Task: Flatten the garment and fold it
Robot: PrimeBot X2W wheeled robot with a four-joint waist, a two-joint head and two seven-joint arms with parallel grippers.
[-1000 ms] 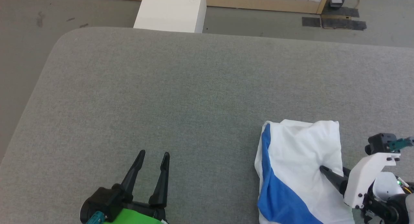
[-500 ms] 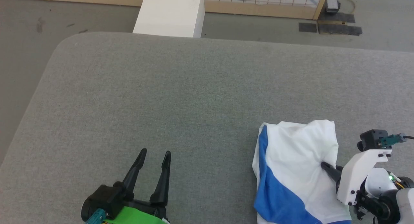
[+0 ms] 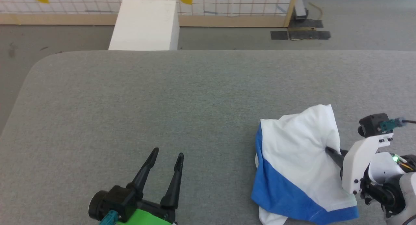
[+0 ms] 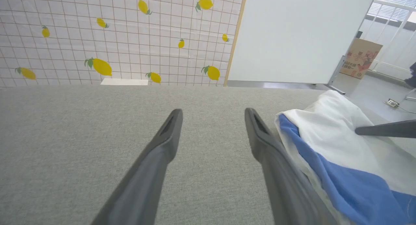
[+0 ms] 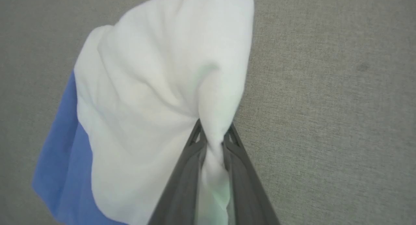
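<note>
Table: grey fabric-covered table [image 3: 162, 98], its far edge running across the upper part of the head view and a rounded corner at upper left; a white block [image 3: 144, 25] and a lemon-print wall [image 3: 221, 4] stand beyond it.
Garment: the garment [image 3: 292, 166] lies bunched at the lower right of the head view, white cloth above a blue band, one white peak lifted off the table.
Right end effector: the right end effector [image 5: 213, 134] is closed on a pinch of white cloth, which rises between its fingers in the right wrist view.
Left end effector: the left end effector [image 3: 168, 152] hovers at bottom centre-left, fingers spread, holding nothing, with bare table between it and the garment.
Risk: the pinch looks thin. A quick pull could slide the cloth out, or lift several layers together so the heap fails to open. The blue hem sits at the bottom of the frame, probably close to the near table edge, so a drag that way could spill it off.
Open room: wide bare table lies left and toward the top of the frame; spreading there looks safest.
</note>
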